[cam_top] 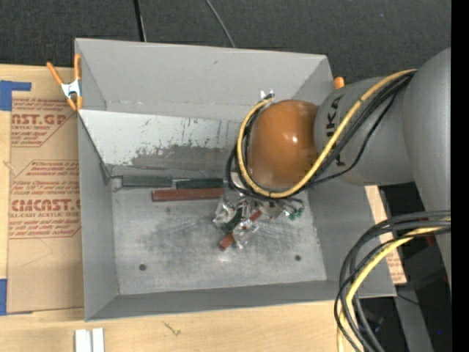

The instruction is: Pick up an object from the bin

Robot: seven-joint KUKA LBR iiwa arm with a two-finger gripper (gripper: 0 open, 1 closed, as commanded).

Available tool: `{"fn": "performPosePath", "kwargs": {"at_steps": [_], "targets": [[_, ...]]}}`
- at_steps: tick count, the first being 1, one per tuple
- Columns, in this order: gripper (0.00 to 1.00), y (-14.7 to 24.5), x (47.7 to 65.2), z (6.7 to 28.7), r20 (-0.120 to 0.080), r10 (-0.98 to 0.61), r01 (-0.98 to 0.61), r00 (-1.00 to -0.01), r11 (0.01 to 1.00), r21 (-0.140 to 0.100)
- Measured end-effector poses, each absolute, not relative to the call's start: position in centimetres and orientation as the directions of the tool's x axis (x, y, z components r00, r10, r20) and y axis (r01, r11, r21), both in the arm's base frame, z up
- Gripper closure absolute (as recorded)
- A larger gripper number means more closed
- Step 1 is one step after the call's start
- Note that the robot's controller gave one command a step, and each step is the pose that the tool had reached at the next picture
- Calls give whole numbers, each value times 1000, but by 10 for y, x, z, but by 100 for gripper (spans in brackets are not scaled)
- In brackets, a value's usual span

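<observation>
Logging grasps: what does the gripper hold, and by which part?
Cannot be told: the gripper is right beside a small red-brown piece on the bin floor.

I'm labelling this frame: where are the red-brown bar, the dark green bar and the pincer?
red-brown bar (179, 194): camera view, middle of its length.
dark green bar (199, 185): camera view, its top face.
pincer (238, 224): camera view, its lower tip.

The bin (168, 262) is matt grey metal, its floor scuffed and scratched. The arm's orange cover (282, 141), right of centre, looks smooth and glossy
</observation>
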State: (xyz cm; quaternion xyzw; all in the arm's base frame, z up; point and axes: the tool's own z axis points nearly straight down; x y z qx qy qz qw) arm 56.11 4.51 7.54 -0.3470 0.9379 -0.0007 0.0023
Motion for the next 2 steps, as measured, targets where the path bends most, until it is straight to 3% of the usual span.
{"fn": "performPosePath", "kwargs": {"at_steps": [1,2], "targets": [[100,45,561,75,-4,-651,-651,-759,759,-3],[100,45,557,212,-3,-636,-636,-771,771,0]]}}
